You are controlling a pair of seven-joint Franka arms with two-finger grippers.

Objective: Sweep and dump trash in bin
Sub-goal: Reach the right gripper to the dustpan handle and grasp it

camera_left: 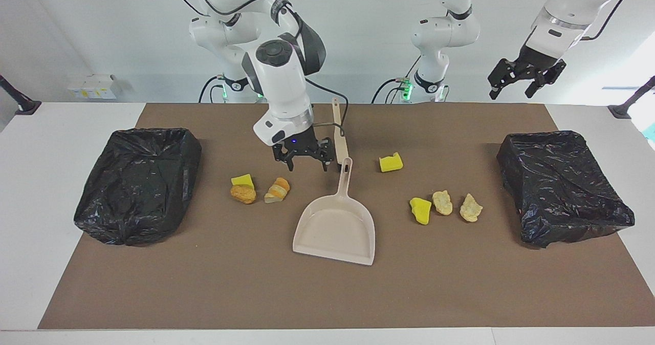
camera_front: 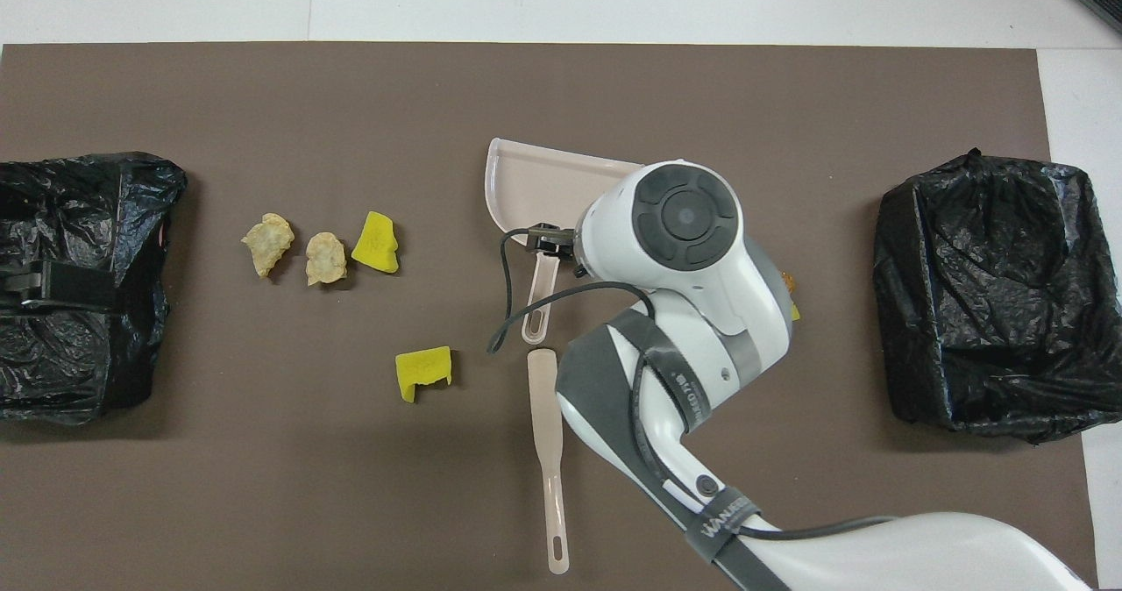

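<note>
Brown matting point(camera_left: 204, 294) covers your table, and all the things lie on it. Two bins wait, one at each end: one black bin point(camera_left: 138, 184) at the right arm's end and another black bin point(camera_left: 563, 186) at the left arm's end. That way you can dump trash at either end.

Your dustpan point(camera_left: 335, 227) lies flat in the middle, with its handle pointing toward the robots. The brush point(camera_front: 548, 451) lies right by that handle, nearer to the robots, so both tools are easy to reach.

Your trash sits in two little groups. Toward the right arm's end you have a yellow sponge bit point(camera_left: 242, 180), a brown bread lump point(camera_left: 243, 194) touching it, and a striped bread piece point(camera_left: 278, 190) just beside. Toward the left arm's end you have a yellow chunk point(camera_left: 420, 210), a pale lump point(camera_left: 442, 202) and another pale lump point(camera_left: 471, 208) in a row. One more yellow block point(camera_left: 391, 162) lies alone, nearer to the robots.

Your right gripper point(camera_left: 305, 164) hangs low over the mat, just beside the dustpan's handle. Its fingers are spread wide and it holds nothing. I think it is getting ready to pick up a tool.

Your left gripper point(camera_left: 526, 81) waits high up over its end of the table. It is spread wide too, with nothing in it.

No trash is in a bin yet, so I think the sweeping has not begun.
</note>
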